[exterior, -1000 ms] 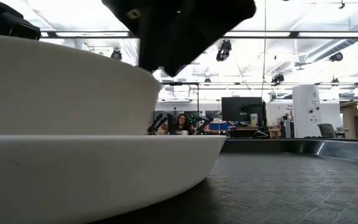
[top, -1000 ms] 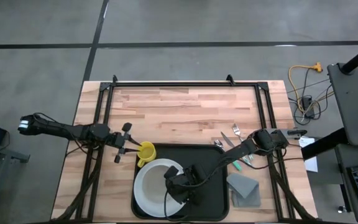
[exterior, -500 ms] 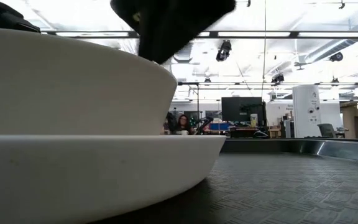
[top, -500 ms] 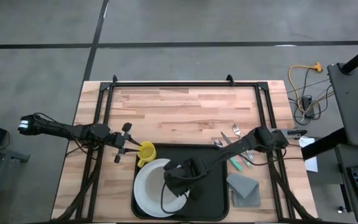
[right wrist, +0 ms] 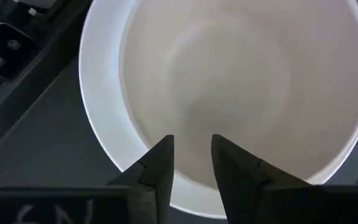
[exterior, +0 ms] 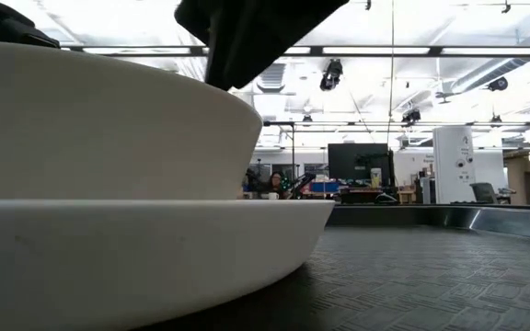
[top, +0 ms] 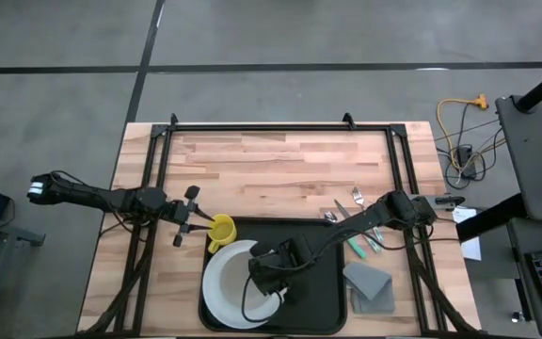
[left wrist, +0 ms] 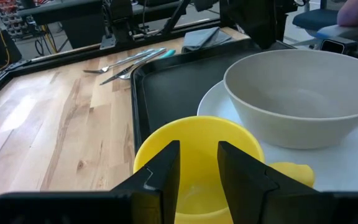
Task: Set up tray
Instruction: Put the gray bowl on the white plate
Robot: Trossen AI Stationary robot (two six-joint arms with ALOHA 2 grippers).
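The black tray (top: 323,282) lies at the table's near edge. On its left half a white plate (top: 216,292) carries a white bowl (right wrist: 241,81), which rests on its base. A yellow mug (top: 222,229) stands on the tray's far left corner, beside the plate. My right gripper (top: 269,275) points down over the bowl's rim, its fingers a little apart (right wrist: 192,140). My left gripper (top: 200,224) lies level at the mug's left side. Its fingers are slightly apart in front of the mug's near wall (left wrist: 197,146). My left gripper reaches the mug's rim (left wrist: 194,127) level from the table's left; whether a finger touches the wall cannot be told. My right gripper hangs over the bowl's rim (right wrist: 129,165), which runs across the gap between the fingers, not between them; touch cannot be told.
Several pieces of cutlery (top: 354,215) lie on the wood just right of the tray's far corner. A folded grey napkin (top: 370,282) sits right of the tray. Black frame rails (top: 262,126) run along the table's far edge and sides. A person (exterior: 270,179) sits far off in the room.
In the first half second my right gripper shifted a little toward the far edge over the plate, and the bowl's wall moved sideways with it in the low view. Since then the bowl has stayed put on the plate.
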